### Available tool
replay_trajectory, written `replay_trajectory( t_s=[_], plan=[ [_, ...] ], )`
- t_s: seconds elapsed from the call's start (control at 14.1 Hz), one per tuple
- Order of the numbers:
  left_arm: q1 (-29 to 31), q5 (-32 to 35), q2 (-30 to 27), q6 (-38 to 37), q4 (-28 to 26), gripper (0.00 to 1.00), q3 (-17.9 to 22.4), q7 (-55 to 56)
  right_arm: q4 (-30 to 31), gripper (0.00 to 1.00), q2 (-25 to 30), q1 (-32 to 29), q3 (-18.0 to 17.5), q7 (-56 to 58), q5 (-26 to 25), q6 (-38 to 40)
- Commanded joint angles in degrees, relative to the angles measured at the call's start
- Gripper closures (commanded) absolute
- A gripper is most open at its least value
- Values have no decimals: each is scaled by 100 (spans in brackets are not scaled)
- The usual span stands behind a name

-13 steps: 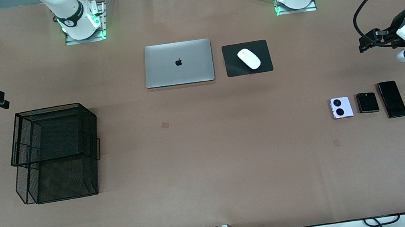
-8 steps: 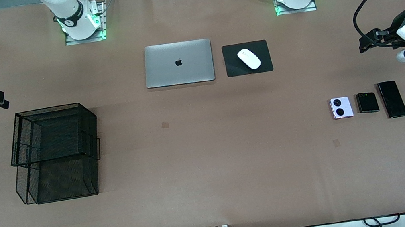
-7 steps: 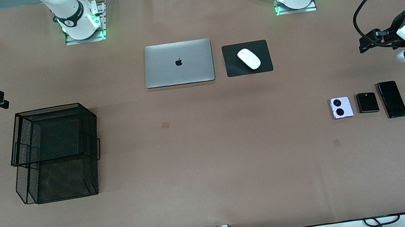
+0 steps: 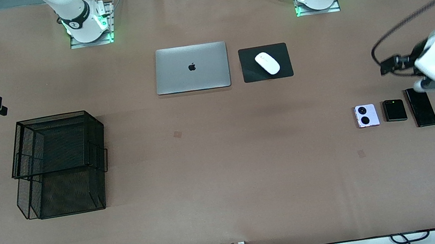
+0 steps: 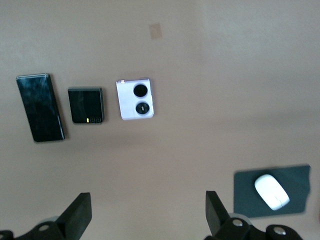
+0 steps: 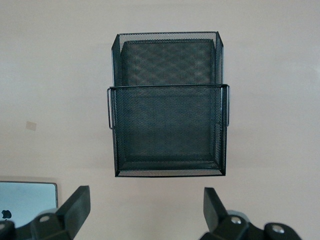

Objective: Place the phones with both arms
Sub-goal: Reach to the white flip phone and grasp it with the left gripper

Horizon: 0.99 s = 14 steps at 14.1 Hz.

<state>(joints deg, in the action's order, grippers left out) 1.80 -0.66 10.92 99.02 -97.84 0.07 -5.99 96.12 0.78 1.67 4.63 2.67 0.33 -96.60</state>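
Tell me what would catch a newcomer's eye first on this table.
Probably the row of three phones at the left arm's end of the table, with the open left gripper above them. Then the black mesh tray at the right arm's end, and the silver laptop near the bases.

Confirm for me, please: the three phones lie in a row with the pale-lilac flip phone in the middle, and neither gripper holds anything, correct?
Not quite. The front view shows the black flip phone in the middle, between the pale-lilac flip phone and the black slab phone. The rest stands: left gripper and right gripper are open and empty.
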Motion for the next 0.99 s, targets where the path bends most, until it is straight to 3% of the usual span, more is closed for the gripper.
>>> replay_trajectory(
  t_s=[0.0,0.28,0.57,0.92],
  plan=[
    [101,-101,182,869,-506,0,10,-332,126,0,159,8,-6,85,-33,-25],
    [224,-163,910,1635,-648,0,1,-411,126,0,159,8,-6,85,-33,-34],
    [242,-189,1017,3147,-1421,0,10,-561,126,0,159,0,-6,85,-33,-43],
    [303,-207,1526,3763,-1449,0,1,-605,143,0,124,8,-6,85,-33,-87]
  ],
)
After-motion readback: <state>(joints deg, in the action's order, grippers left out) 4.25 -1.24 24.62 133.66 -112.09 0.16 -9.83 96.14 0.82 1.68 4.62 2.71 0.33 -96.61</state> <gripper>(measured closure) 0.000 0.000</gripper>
